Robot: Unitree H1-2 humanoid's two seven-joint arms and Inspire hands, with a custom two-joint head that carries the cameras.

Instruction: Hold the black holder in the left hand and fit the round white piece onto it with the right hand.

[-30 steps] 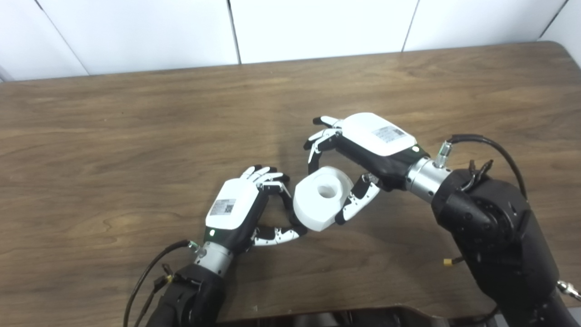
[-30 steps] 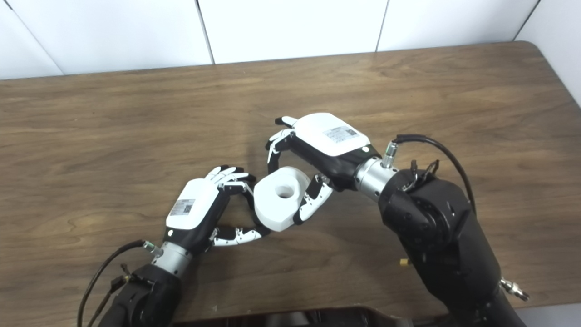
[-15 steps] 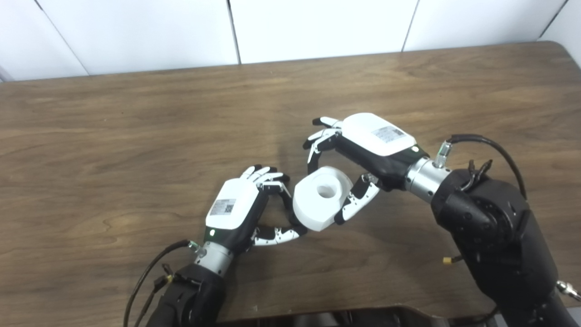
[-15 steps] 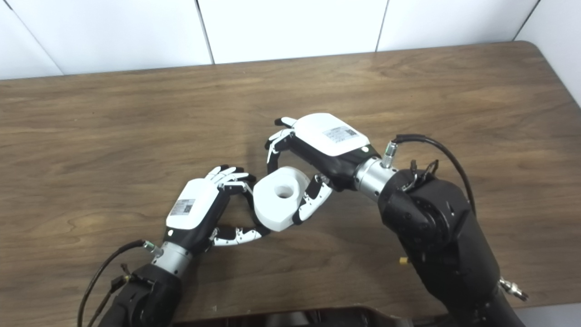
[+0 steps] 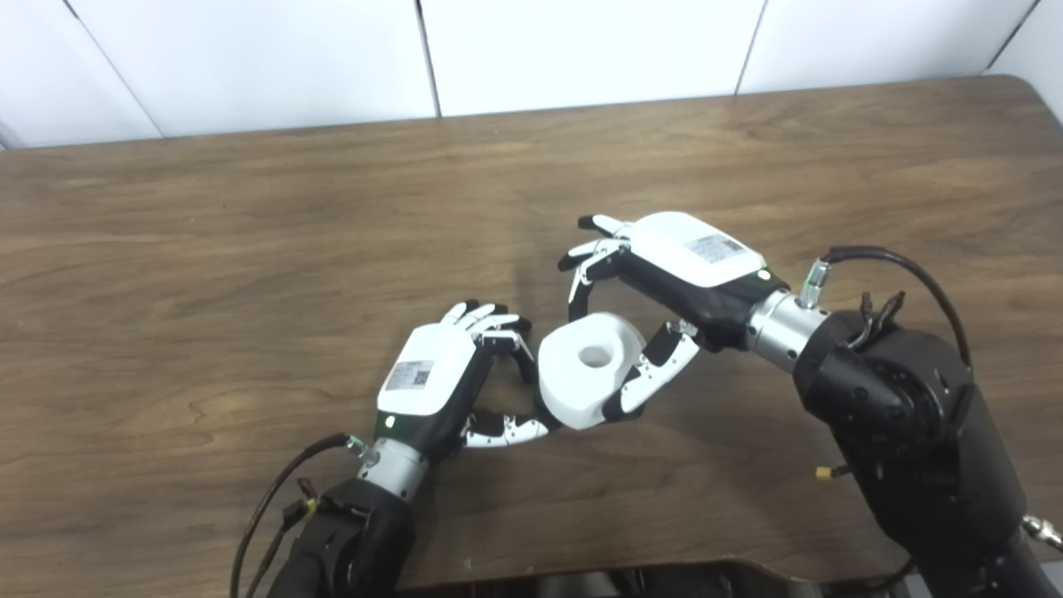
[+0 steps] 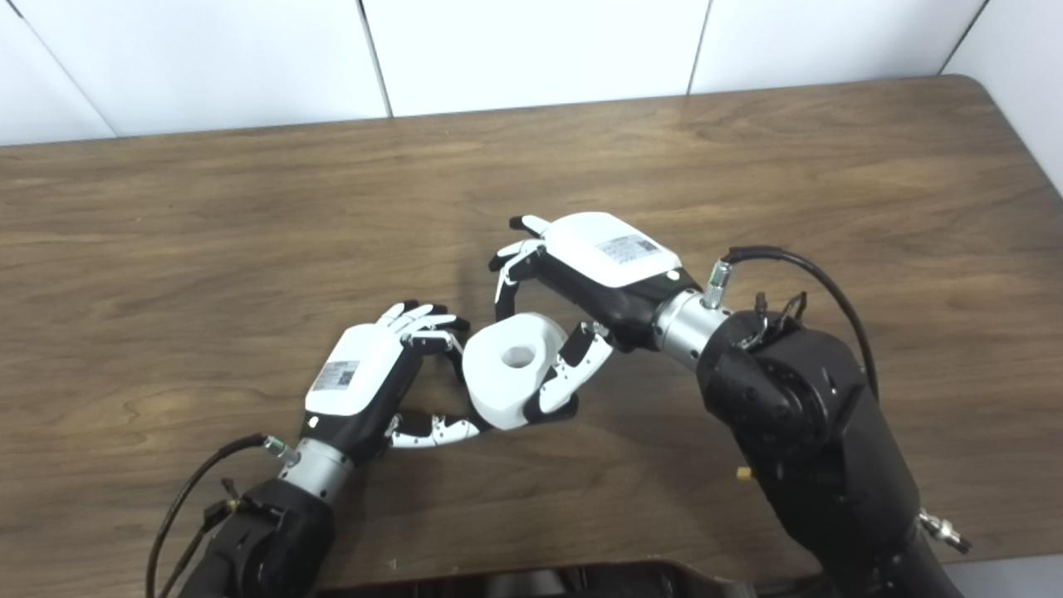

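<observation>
The main risk is a skewed fit: if the round white piece (image 5: 588, 368) meets the black holder (image 5: 526, 375) off line, its bore may bind or the piece may slip out of the light pinch. The right hand (image 5: 664, 286) pinches it, fingers on the far rim and thumb on the near side. The piece hangs just above the worktop (image 5: 249, 249), right beside the left hand (image 5: 440, 382), whose fingers curl around the holder; that holder is mostly hidden, so how it is seated cannot be told. The piece is a short thick ring, its bore facing up and slightly toward the camera, its axis tilted from upright.
</observation>
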